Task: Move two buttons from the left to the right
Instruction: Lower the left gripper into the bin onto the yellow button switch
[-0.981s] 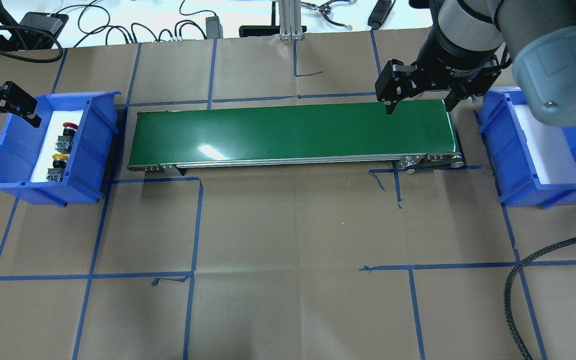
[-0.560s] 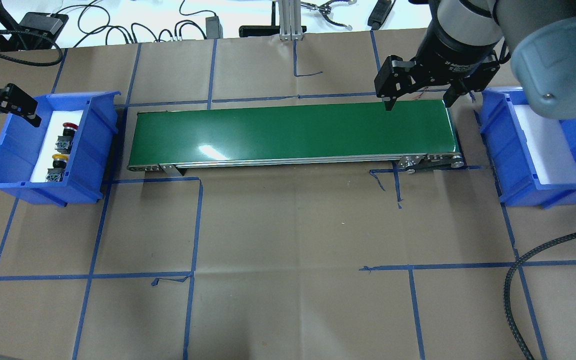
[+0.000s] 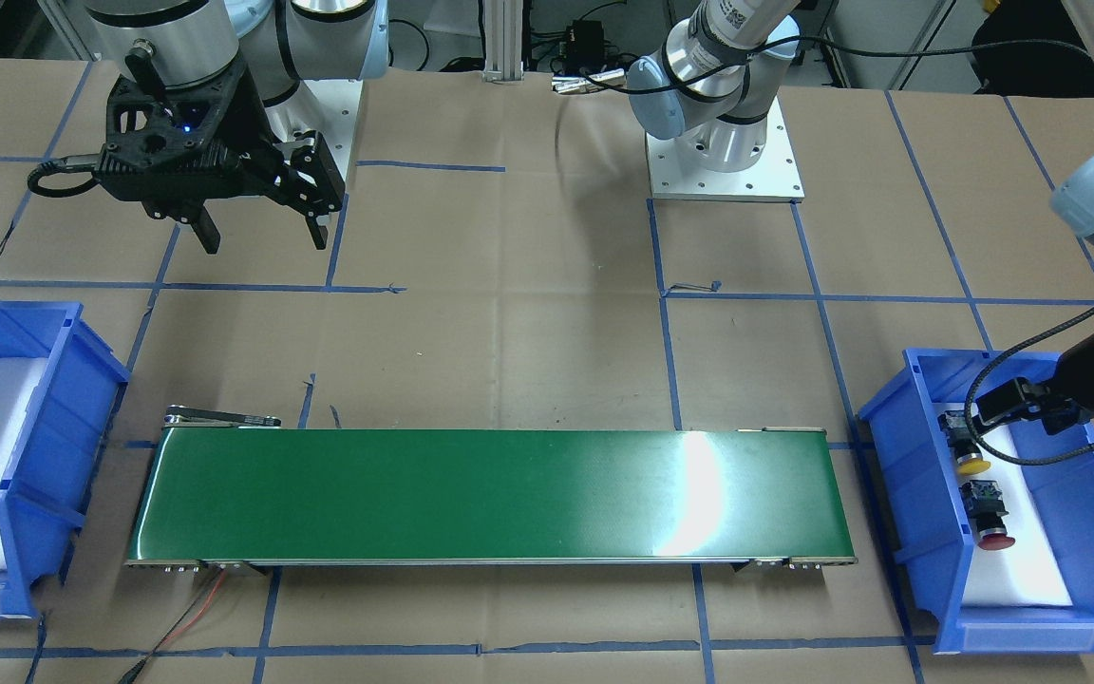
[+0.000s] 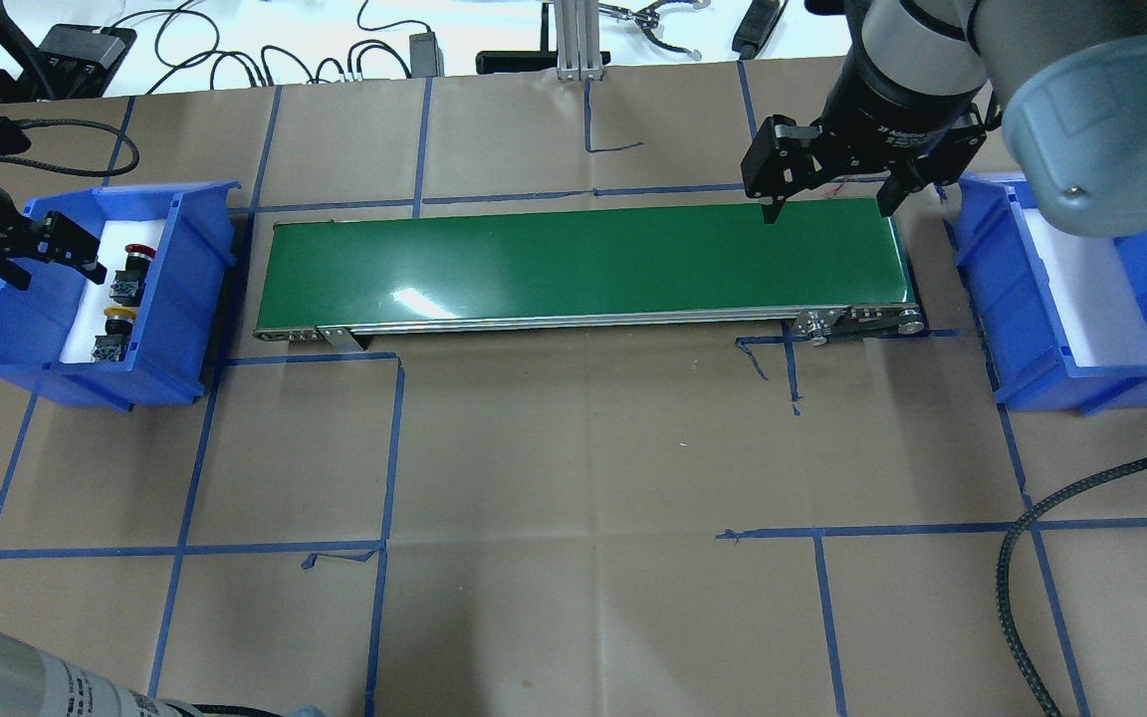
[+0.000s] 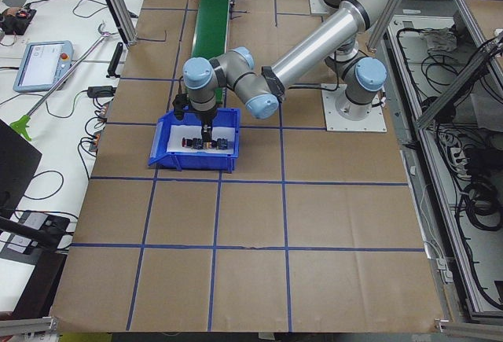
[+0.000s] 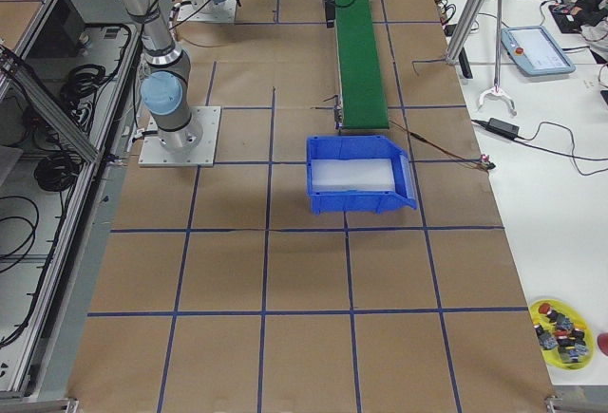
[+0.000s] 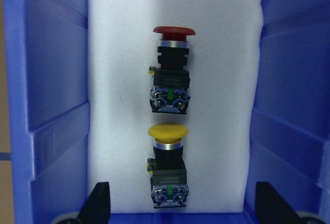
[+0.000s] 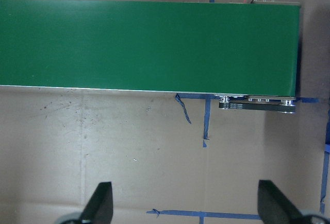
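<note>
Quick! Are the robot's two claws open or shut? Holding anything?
Left gripper: open, empty, above the buttons in the blue bin.
Right gripper: open, empty, near the green belt.

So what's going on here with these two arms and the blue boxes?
Two robot arms are meant to move two buttons across the table. The left gripper hovers open over the left blue bin, where the red button and yellow button lie on white foam. The right gripper hangs open and empty near the other end of the green conveyor belt, beside the right blue bin, which holds no button yet.
</note>
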Tool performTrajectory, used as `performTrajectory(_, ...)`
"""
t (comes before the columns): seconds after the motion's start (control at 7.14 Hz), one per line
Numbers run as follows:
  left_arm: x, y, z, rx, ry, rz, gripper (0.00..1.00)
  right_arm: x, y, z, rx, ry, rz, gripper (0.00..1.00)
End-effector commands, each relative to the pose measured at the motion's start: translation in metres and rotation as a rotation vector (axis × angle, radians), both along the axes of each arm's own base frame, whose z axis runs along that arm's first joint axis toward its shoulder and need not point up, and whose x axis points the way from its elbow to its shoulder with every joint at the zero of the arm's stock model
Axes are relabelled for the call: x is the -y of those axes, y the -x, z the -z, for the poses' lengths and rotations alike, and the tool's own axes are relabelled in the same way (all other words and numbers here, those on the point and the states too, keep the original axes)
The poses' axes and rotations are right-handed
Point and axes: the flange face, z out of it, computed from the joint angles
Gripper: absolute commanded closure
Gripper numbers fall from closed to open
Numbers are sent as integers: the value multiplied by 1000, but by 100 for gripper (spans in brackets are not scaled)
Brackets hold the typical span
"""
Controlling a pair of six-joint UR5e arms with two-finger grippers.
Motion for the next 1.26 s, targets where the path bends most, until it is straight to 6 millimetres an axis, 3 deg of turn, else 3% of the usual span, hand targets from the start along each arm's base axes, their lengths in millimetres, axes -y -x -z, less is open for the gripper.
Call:
performTrajectory(0.0, -7, 4, 29, 15, 18, 0, 1, 0, 0, 0, 1, 0, -1, 0)
performTrajectory(0.42, -23, 10, 80, 38, 53, -8, 1, 1, 0, 1, -1, -1, -1, 0)
performTrajectory(0.7, -22, 10, 86, 32, 49, -11, 2, 1, 0, 1, -1, -1, -1, 0)
performTrajectory(1.12, -24, 10, 81, 37, 41, -31, 69, 0, 0, -1, 1, 3, -1, 0)
